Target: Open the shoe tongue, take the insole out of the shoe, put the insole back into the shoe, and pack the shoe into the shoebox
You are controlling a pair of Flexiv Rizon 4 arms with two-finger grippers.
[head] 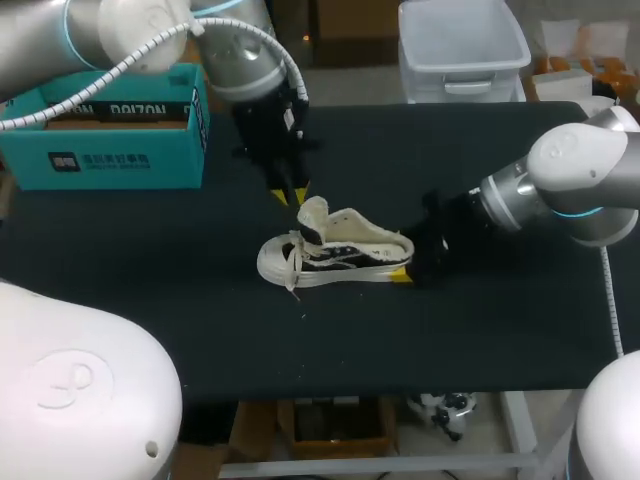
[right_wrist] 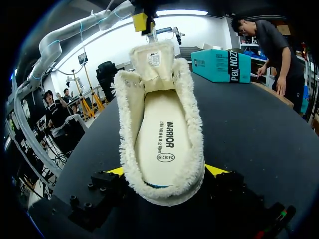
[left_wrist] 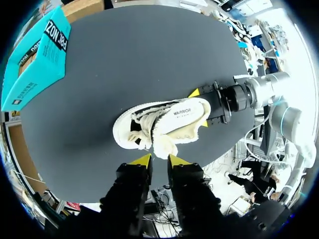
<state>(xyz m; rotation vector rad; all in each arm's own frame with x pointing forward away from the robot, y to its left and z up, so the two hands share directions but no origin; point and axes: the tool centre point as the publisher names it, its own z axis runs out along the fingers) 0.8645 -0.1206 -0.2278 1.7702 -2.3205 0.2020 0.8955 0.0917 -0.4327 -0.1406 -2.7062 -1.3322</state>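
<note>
Print recorded, not transcribed:

1. Insole (right_wrist: 162,142) inside the shoe (head: 335,255): one word in black capitals ran lengthwise along it. A line of small black characters stood beside that word, and an oval stamp enclosing a size figure sat toward the heel.
2. Tongue (right_wrist: 154,62), inner face: a small white tag (right_wrist: 153,58) carried print too fine to read.
3. Shoebox (head: 110,145), teal: white logo and characters stood on the long side, and large white capitals on a dark band along the lid edge.
</note>
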